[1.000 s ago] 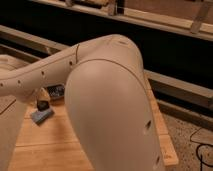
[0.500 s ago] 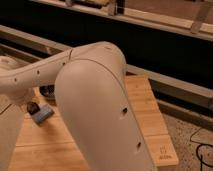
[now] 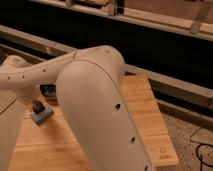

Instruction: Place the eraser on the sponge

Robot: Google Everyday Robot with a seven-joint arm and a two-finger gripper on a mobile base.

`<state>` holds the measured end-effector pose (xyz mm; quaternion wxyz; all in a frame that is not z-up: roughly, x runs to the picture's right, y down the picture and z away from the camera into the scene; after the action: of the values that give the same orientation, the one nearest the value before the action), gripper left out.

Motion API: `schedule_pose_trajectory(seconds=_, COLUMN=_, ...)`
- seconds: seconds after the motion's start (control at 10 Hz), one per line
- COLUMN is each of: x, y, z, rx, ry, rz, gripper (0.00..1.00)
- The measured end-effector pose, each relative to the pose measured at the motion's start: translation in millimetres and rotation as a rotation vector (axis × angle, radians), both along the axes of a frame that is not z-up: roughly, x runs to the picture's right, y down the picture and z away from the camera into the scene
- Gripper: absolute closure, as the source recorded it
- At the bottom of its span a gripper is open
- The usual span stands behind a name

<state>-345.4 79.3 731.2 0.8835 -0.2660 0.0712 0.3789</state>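
Camera view: the arm fills most of the frame, its big pale elbow in front and its far end reaching down on the left, toward the sponge. The sponge lies on the wooden worktop, near its left edge. Above the sponge hangs a small dark block, which I take for the eraser. It does not yet touch the sponge's upper face, and does not rest on the wood beside it.

The tool appears to be right above the sponge, at the eraser. It merges with the dark block there, so I cannot tell whether it grips the eraser or stands clear of it.

Behind the sponge, close by, lies another dark item, which has no part in this.

As a judgement, the placing itself is not done yet, since the eraser is still above the sponge. What remains is to lower it onto the sponge, let go and lift away without dragging the block off the soft sponge.
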Motion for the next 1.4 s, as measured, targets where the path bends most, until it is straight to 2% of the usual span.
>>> schedule_pose_trajectory(seconds=0.5, x=-6, y=19, z=15.1, rx=-0.050, ry=0.004, rz=-0.010, gripper=1.00)
schedule_pose_trajectory(seconds=1.4, x=-6, y=37, z=42.1, rx=-0.105, ry=0.035, rz=-0.045, gripper=1.00)
